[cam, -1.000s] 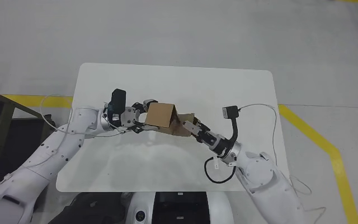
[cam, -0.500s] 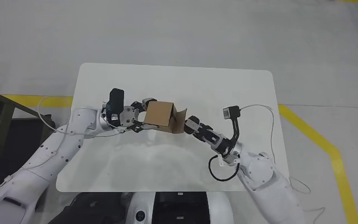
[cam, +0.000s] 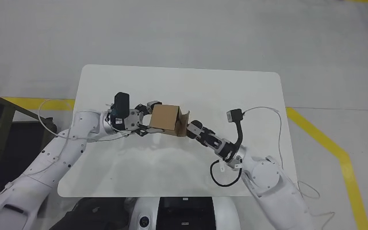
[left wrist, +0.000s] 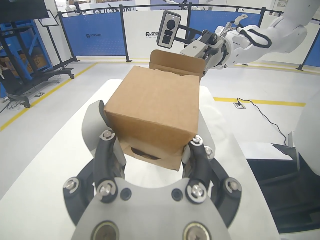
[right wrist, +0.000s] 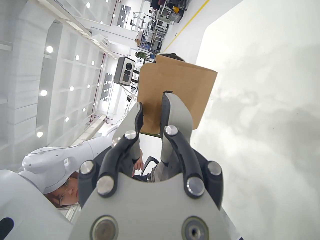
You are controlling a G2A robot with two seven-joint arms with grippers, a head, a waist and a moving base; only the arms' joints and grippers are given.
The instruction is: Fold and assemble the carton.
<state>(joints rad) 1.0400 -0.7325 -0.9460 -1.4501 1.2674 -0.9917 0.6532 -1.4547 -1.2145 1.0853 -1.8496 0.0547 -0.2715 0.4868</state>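
Note:
A brown carton point(cam: 165, 118) sits just left of the middle of the white table point(cam: 230, 86). My left gripper point(cam: 145, 122) is shut on its left end, one finger on each side wall point(left wrist: 155, 106). On the carton's right end a flap point(cam: 183, 119) stands upright point(left wrist: 175, 61). My right gripper point(cam: 191, 127) is against that flap from the right. Its fingers point(right wrist: 172, 111) are close together, with their tips against the flap's outer face. The carton's right end is hidden behind the flap.
A black cable point(cam: 270, 112) loops from the right arm over the table's right side. The table's front edge point(cam: 155, 194) runs below both arms. Bare table stretches behind the carton point(cam: 190, 83).
The flap reached farther out toward the right earlier and now stands more upright against the carton. My right gripper has barely moved, but its fingers have closed. The left arm has barely shifted.

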